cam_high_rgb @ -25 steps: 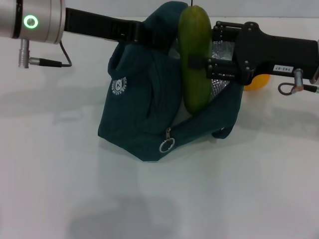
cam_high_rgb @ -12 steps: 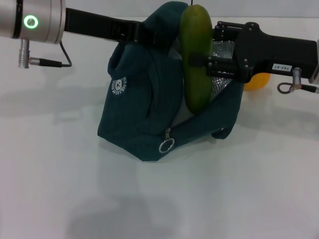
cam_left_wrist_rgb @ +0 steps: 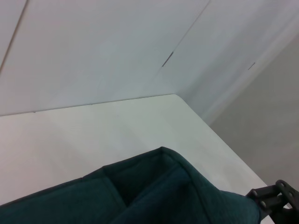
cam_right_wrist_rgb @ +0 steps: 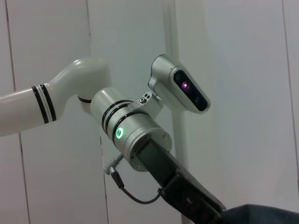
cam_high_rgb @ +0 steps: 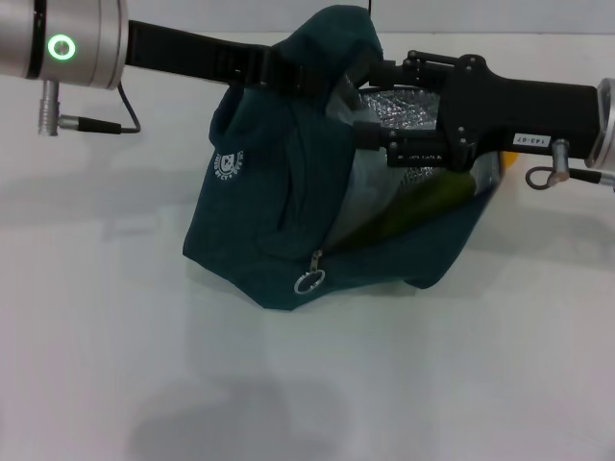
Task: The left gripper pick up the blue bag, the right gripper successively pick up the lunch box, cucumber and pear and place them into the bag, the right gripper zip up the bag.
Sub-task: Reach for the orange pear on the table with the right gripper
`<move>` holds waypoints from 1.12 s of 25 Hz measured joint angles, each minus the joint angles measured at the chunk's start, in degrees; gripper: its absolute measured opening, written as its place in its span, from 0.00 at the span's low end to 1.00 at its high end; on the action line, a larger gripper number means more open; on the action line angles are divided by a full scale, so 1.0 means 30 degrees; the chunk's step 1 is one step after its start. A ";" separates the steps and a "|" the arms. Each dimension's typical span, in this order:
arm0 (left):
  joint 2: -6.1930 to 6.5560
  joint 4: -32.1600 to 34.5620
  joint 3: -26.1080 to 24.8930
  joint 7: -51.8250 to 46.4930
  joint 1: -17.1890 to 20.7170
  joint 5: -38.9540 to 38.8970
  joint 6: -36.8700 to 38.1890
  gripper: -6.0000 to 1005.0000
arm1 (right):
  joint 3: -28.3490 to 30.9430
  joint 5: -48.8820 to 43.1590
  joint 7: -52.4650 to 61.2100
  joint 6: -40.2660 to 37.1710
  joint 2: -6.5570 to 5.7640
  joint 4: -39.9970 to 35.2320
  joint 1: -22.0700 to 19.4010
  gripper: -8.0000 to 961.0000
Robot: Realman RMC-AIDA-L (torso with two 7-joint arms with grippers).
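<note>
A plain white table (cam_high_rgb: 115, 365) meets a pale panelled wall (cam_left_wrist_rgb: 93, 42) behind

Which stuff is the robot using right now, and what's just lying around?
In use: left gripper holding up the blue bag; right gripper over the bag's mouth; cucumber lying inside the bag.

Lying around: a small orange object on the white table, just behind the bag.

A white robot arm with black bands (cam_right_wrist_rgb: 42, 105) is seen before a white wall. A green light ring (cam_right_wrist_rgb: 119, 133) glows on its silver round wrist. A dark teal-blue cloth bag (cam_right_wrist_rgb: 261, 214) is seen at the corner.
</note>
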 joint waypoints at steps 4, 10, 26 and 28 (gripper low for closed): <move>0.0004 -0.0006 -0.0040 0.0075 0.0017 -0.0012 0.0000 0.05 | 0.0202 0.0110 0.0077 -0.0142 -0.0057 -0.0228 -0.0071 0.81; 0.0005 -0.0006 -0.0273 0.0082 0.0028 -0.0021 0.0001 0.05 | 0.0449 0.0238 0.0204 -0.0332 -0.0191 -0.1885 -0.1349 0.81; 0.0066 0.0009 -0.0281 0.0083 0.0148 -0.0271 0.0001 0.05 | 0.5551 0.0080 0.0681 0.1685 -0.1504 -0.1507 -0.3770 0.80; 0.0089 0.0030 -0.0376 0.0151 0.0176 -0.0275 0.0001 0.05 | 0.5570 0.0066 0.0546 0.2369 -0.1545 -0.1215 -0.3774 0.80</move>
